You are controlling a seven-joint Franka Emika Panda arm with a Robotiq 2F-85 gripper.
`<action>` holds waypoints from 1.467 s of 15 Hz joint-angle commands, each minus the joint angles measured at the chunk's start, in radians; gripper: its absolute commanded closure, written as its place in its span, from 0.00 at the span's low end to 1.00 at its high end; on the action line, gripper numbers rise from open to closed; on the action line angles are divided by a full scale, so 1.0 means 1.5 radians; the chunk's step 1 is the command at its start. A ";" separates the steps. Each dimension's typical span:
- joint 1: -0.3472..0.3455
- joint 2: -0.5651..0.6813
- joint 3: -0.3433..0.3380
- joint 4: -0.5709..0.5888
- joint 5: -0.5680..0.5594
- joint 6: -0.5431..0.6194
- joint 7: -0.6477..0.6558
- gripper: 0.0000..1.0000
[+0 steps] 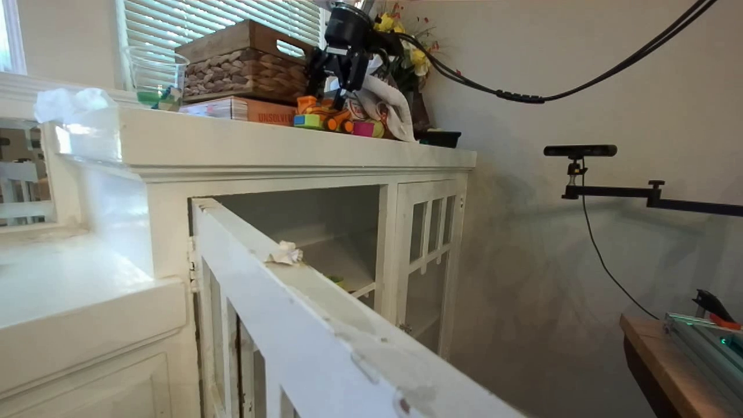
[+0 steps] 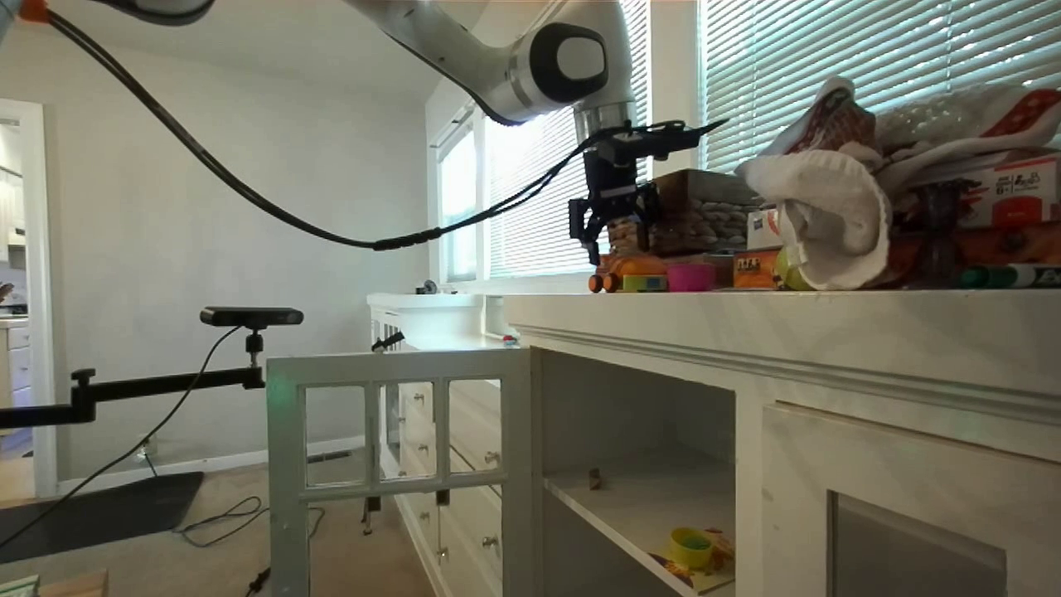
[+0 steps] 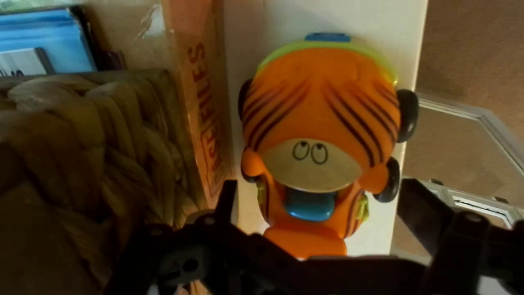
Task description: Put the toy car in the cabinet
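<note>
The orange toy car (image 3: 321, 110), with dark stripes and black wheels, stands on the flat top of the white cabinet (image 2: 829, 327) close to its front edge. My gripper (image 3: 319, 184) is open over it in the wrist view, one finger (image 3: 227, 200) on the box side, the opposite one out past the edge. Nothing is gripped. In both exterior views the gripper (image 1: 326, 100) (image 2: 619, 251) points down, fingertips low at the car (image 2: 637, 265); whether they touch it cannot be told. Below, a glazed cabinet door (image 2: 286, 448) swings wide, baring an inner shelf (image 2: 630, 489).
Behind the car are an orange box (image 1: 270, 111) and a wicker basket (image 1: 246, 72). A pink cup (image 2: 690, 278) and a white cloth-like item (image 2: 829, 215) stand beside it. On the shelf sits a yellow cup (image 2: 688, 549). A white lump (image 1: 285, 253) rests on the open door's top edge.
</note>
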 commanded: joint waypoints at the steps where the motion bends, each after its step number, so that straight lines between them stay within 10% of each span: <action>1: -0.009 0.026 0.007 0.042 -0.031 -0.030 -0.016 0.00; 11: -0.010 0.047 0.009 0.061 -0.042 -0.060 -0.022 0.00; 16: -0.009 0.061 0.009 0.081 -0.042 -0.061 -0.016 0.46; 22: -0.007 0.066 0.013 0.095 -0.043 -0.072 -0.012 0.54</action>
